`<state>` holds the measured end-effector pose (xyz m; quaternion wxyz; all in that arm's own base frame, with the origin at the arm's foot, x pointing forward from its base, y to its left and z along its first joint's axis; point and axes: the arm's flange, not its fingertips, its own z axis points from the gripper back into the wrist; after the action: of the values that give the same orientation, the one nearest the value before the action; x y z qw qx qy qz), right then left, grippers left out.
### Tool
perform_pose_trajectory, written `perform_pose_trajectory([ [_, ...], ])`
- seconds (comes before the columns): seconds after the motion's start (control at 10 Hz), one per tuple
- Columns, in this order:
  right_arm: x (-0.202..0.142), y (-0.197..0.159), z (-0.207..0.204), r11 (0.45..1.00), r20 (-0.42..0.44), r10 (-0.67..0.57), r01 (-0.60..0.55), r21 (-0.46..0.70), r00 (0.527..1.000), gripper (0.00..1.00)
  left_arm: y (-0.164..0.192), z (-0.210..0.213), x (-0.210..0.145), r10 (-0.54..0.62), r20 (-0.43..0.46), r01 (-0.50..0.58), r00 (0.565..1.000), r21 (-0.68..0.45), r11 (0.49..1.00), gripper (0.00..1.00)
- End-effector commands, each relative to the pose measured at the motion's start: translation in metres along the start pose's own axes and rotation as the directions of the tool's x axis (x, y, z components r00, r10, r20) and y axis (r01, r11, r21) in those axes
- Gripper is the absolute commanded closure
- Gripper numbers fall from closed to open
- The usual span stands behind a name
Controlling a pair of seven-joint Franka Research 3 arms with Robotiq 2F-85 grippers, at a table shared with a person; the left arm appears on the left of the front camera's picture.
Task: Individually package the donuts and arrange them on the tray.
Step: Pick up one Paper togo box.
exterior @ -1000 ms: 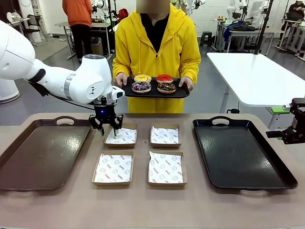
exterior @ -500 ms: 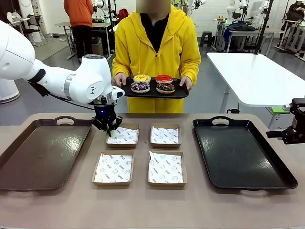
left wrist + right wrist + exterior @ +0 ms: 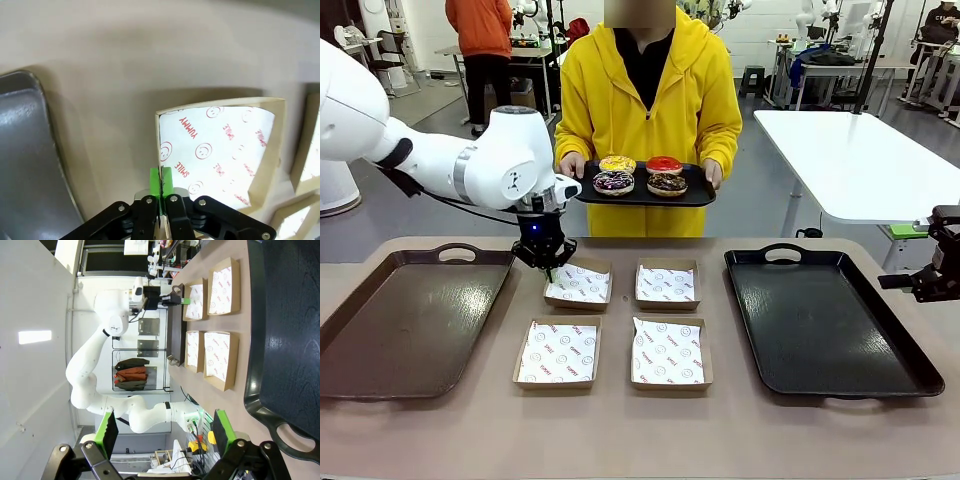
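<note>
Now | left gripper (image 3: 160, 183): pinching thin wall | cardboard box (image 3: 279, 130): square, paper-lined

front view's right edge cuts off my right claw (image 3: 932, 280); my left claw (image 3: 160, 181) hides the paper-lined box (image 3: 220, 150)'s pinched wall.

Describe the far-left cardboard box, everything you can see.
Shallow, open-topped square cardboard box, brown, lined with white paper printed in red: smileys, "YUMMY", "SMILE". Empty. It is the left one of the far row, next to the brown tray, slightly skewed against the other boxes. The left gripper is shut on its left wall near the middle, green pads pinching the rim.
</note>
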<state>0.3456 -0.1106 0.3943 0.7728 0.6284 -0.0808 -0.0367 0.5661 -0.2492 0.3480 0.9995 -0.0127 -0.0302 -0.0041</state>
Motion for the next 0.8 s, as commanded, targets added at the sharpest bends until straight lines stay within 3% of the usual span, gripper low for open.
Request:
perform_pose_trajectory([
  [0.0,0.000,0.000,0.000,1.000,0.001,0.007,-0.007,0.011,1.000,0.00,-0.001,0.062,-0.007,-0.031,-0.007,0.031,0.999,-0.005,1.000,1.00],
  [0.4,0.000,0.000,0.000,1.000,0.001,0.007,-0.007,0.011,1.000,0.00,0.004,0.153,-0.011,-0.031,0.049,0.031,0.998,0.005,1.000,1.00],
  [0.7,0.000,0.000,0.000,1.000,0.001,0.007,-0.007,0.011,1.000,0.00,0.003,0.147,-0.008,-0.046,0.001,0.046,0.999,0.026,0.999,1.00],
])
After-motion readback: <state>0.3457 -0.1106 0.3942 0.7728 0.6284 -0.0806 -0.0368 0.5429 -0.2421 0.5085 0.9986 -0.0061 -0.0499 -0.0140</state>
